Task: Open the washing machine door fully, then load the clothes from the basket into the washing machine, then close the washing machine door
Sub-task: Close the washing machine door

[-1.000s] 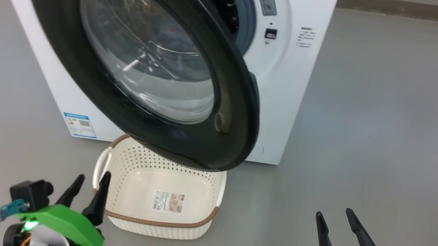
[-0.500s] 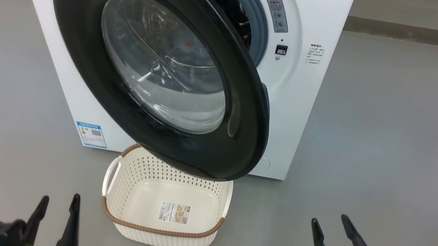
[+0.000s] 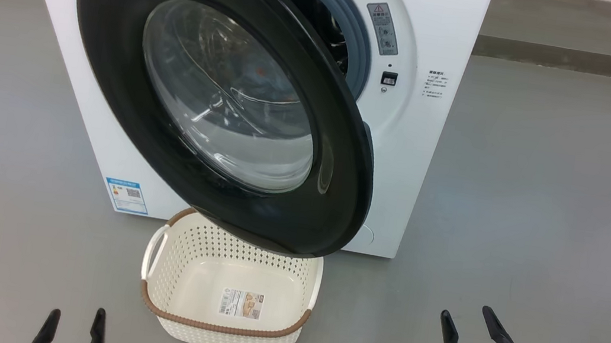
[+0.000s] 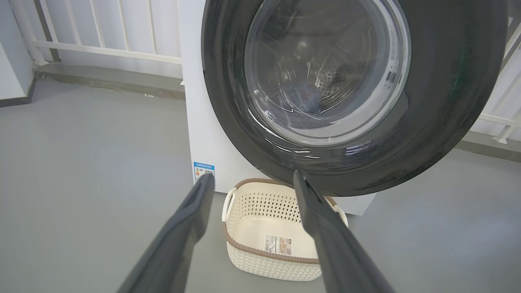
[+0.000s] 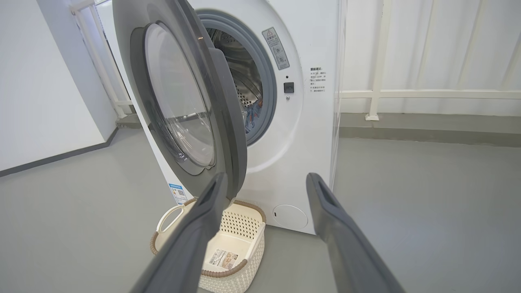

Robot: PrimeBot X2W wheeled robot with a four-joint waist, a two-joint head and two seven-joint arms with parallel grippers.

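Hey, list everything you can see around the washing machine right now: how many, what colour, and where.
washing machine: one, white, standing on the floor
washing machine door: one, glossy black with clear glass, ajar, hanging over the basket
clothes: count unclear, blue, inside the drum
basket: one, cream with brown rim, on the floor below the door
label sticker: one, blue, low on the machine's front
round cap: one, white, low on the front, opposite corner
railing: one, white, behind the machine
floor: grey, all around
left gripper: one, dark fingers, open, head view's lower left
right gripper: one, dark fingers, open, head view's lower right
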